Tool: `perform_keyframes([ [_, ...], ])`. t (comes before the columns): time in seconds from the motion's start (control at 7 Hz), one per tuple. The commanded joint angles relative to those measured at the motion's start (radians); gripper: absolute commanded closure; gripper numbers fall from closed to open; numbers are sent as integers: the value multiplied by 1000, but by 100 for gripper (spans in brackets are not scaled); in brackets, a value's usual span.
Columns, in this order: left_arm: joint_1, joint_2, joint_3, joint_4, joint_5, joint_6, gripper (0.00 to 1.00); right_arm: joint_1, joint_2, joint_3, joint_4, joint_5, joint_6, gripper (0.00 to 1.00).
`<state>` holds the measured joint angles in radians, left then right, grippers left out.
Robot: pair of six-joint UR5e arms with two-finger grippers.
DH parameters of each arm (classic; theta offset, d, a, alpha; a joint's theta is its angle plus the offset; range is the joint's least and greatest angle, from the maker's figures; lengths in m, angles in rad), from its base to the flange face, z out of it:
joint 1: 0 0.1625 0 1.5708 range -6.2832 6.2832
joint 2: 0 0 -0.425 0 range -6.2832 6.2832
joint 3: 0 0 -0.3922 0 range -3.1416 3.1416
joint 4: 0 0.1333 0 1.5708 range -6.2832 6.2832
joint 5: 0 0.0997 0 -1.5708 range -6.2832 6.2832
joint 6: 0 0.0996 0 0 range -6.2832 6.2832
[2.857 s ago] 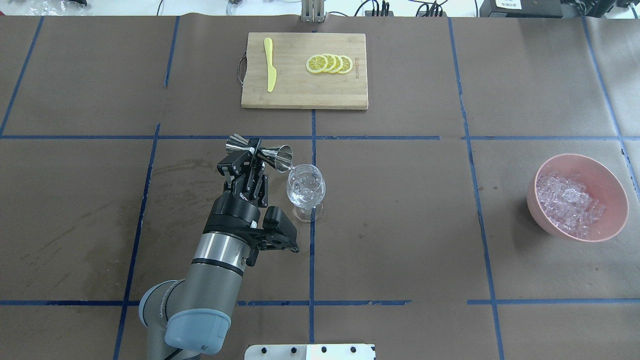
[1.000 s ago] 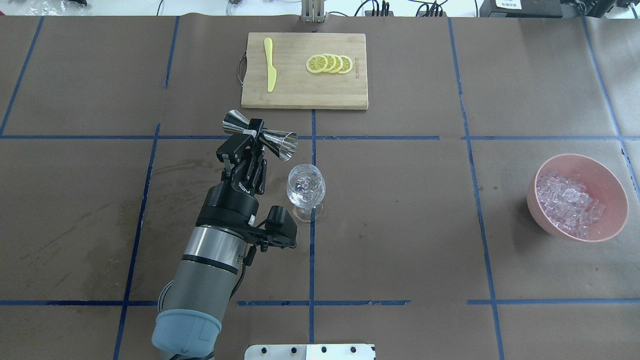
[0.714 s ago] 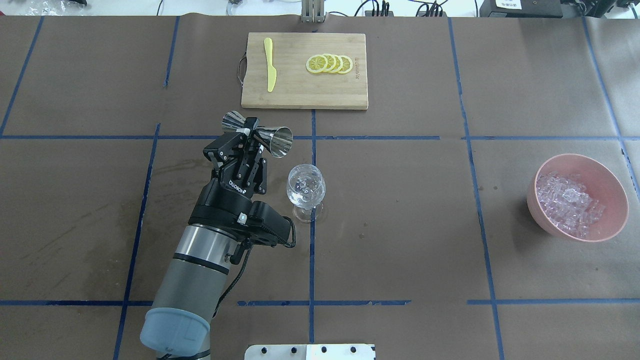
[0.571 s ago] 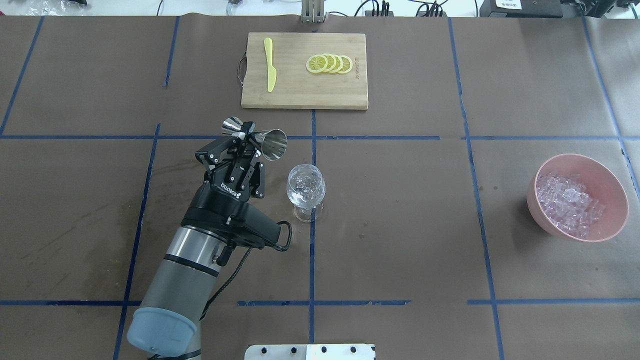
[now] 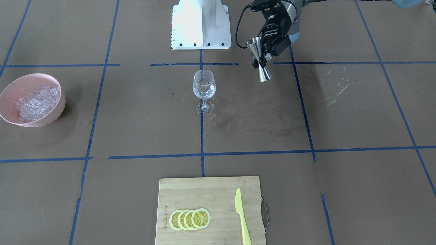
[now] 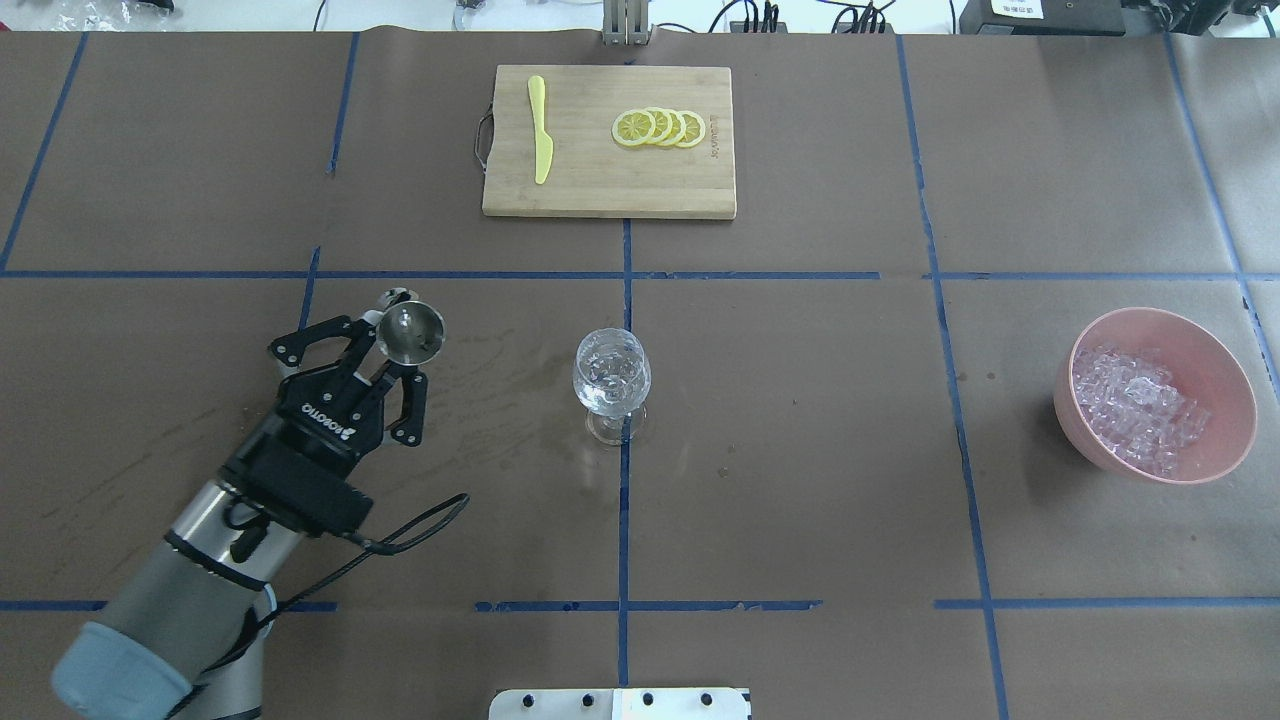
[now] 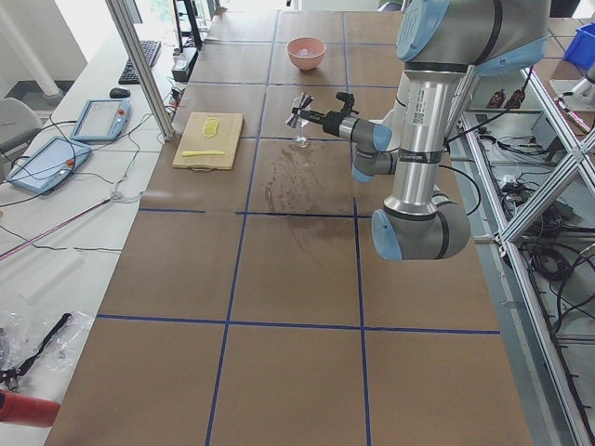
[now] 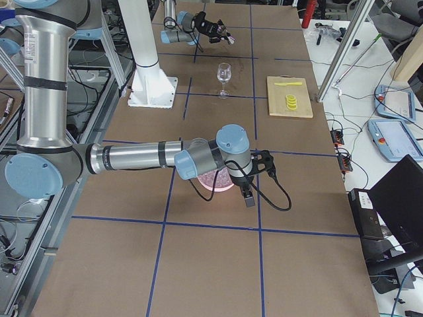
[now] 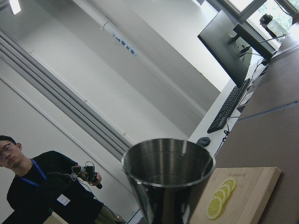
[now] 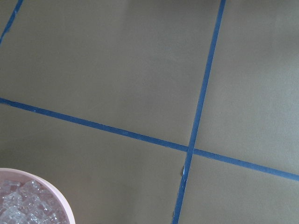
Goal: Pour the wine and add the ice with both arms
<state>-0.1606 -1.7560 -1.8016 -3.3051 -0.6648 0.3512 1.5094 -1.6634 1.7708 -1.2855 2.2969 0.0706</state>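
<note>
My left gripper point(image 6: 398, 338) is shut on a steel double-ended jigger point(image 6: 411, 331) and holds it upright above the table, well to the left of the clear stemmed glass point(image 6: 611, 372). In the front view the jigger point(image 5: 259, 56) hangs right of the glass point(image 5: 204, 86), which holds some clear liquid. The left wrist view shows the jigger's cup point(image 9: 167, 182) close up. The ice point(image 6: 1135, 405) is a heap in a pink bowl point(image 6: 1225, 380) at the far right. My right arm point(image 8: 225, 148) is near the bowl; I cannot tell its gripper's state. The ice point(image 10: 23, 205) shows at the right wrist view's corner.
A wooden cutting board point(image 6: 600, 190) at the back holds a yellow knife point(image 6: 540, 130) and lemon slices point(image 6: 660, 128). Wet streaks point(image 5: 259, 115) mark the brown paper left of the glass. The white pedestal point(image 5: 201, 23) stands at the near edge.
My left arm has drawn back to the left, away from the glass. The jigger has turned from lying tilted toward the glass to upright. The glass and bowl have not moved.
</note>
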Motion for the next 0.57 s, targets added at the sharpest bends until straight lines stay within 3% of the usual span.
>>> perform_keyframes([
  [0.0, 1, 186, -64, -137, -122, -261, 100, 0, 2, -1, 0, -1, 0, 0],
  [0.29, 3, 280, -56, -139, -122, -581, 100, 0, 1, 2, 0, -1, 0, 0],
  [0.43, 1, 314, -33, -130, -119, -595, 100, 0, 1, 2, 0, -1, 0, 0],
])
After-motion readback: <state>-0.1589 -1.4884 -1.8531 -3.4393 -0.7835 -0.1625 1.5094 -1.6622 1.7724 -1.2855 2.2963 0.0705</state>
